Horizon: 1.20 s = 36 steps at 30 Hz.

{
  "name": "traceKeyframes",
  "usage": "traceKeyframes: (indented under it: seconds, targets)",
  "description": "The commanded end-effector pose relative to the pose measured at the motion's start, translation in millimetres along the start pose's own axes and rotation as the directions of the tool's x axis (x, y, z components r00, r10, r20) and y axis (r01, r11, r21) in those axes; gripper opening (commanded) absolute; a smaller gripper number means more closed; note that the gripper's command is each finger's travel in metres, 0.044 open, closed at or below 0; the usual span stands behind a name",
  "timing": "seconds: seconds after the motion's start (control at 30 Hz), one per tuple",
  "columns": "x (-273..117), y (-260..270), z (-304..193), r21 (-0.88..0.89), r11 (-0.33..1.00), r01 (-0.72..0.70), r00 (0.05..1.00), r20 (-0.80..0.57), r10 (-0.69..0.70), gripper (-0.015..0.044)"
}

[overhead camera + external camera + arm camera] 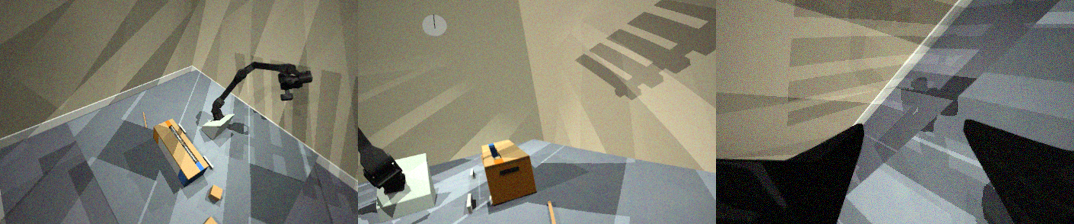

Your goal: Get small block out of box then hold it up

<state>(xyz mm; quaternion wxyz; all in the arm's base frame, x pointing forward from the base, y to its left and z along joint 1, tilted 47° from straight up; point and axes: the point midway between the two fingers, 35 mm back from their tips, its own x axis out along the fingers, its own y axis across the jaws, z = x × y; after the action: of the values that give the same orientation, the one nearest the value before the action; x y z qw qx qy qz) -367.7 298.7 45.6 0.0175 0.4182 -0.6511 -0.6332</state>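
Observation:
The box [173,144] [518,187] stands on the table [126,198] with a wooden top and a long slot along it. One end is marked orange, the other blue. A dark opening shows in its orange end in the exterior view. The small block inside cannot be made out, nor which end is the closed pocket. My gripper [286,97] [913,126] is open and empty, raised high beyond the arm's base and well away from the box. The wrist view shows both dark fingers spread, with table, wall and shadow beyond; the box is not in that view.
A wooden cube [215,193] lies off the box's blue end, and part of another [210,221] shows at the frame's bottom. A thin stick [145,120] [552,213] lies near the orange end. Two pale bars [208,162] [469,203] flank the box's arm side. The arm's pale pedestal [213,131] stands nearby.

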Motion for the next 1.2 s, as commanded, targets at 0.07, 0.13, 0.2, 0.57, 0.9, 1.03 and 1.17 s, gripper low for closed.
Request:
traceKeyframes:
  seconds: [0.07, 0.13, 0.2, 0.57, 0.9, 1.03, 1.17]
  targets:
    - [-88, -53, 1, 0.305, 0.95, 0.07, 0.979, 0.163, -0.124, 0.04]
    - [-114, -70, -3, 0.403, 0.912, 0.072, 0.965, 0.205, -0.166, 0.04]
    - [-139, -87, -9, 0.497, 0.865, 0.064, 0.947, 0.242, -0.209, 0.04]
    - [-264, -176, -81, 0.883, 0.448, -0.138, 0.815, 0.358, -0.455, 0.04]
    - [-345, -242, -195, 0.874, -0.05, -0.484, 0.678, 0.338, -0.652, 0.04]
    - [-365, -263, -251, 0.751, -0.239, -0.615, 0.632, 0.289, -0.719, 0.04]
    - [-378, -278, -311, 0.569, -0.399, -0.719, 0.598, 0.215, -0.772, 0.04]
